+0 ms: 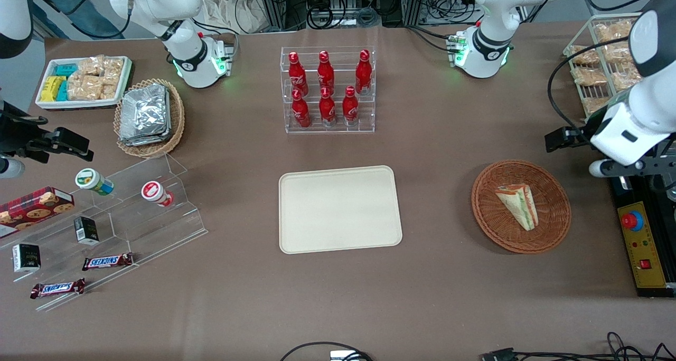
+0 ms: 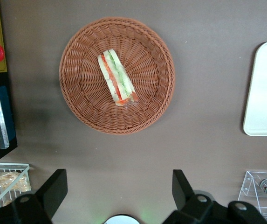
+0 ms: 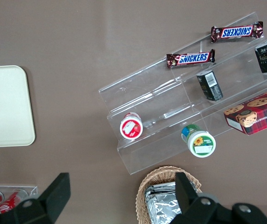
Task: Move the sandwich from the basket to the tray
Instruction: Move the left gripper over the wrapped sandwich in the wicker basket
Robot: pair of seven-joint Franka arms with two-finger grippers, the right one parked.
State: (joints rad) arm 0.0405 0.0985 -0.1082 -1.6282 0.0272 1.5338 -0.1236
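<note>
- Task status: not started as far as the views show; no part of the transfer is complete
- Sandwich point(image 1: 518, 206): lies flat inside the basket point(image 1: 549, 234), resting on the woven floor close to the centre, its wide end pointing toward about 11 o'clock in the front view and its narrow tip toward about 5 o'clock
- Basket: stands on the tabletop point(image 1: 449, 297) toward the working arm's end, at roughly 3 o'clock from the tray point(image 1: 339, 209) and well apart from it
- Tray: bare; nothing rests on its surface in any view, and only tabletop lies between it and the basket
- Gripper point(image 2: 119, 186): held high above the tabletop, not over the sandwich but offset from the basket rim, farther from the front camera than the basket
- Jaws: spread wide, holding nothing; bare tabletop shows between the two fingers point(image 2: 182, 186) in the left wrist view
- Contact: none between gripper and sandwich, nor between gripper and basket
- Steps judged outstanding: centre the gripper over the sandwich, descend into the basket, close across the wedge, lift clear of the rim, carry toward 9 o'clock in the front view, lower onto the tray, release
- Handling note, as a judgement: the clear wrap and soft bread probably call for a light grip across the narrow width of the wedge
</note>
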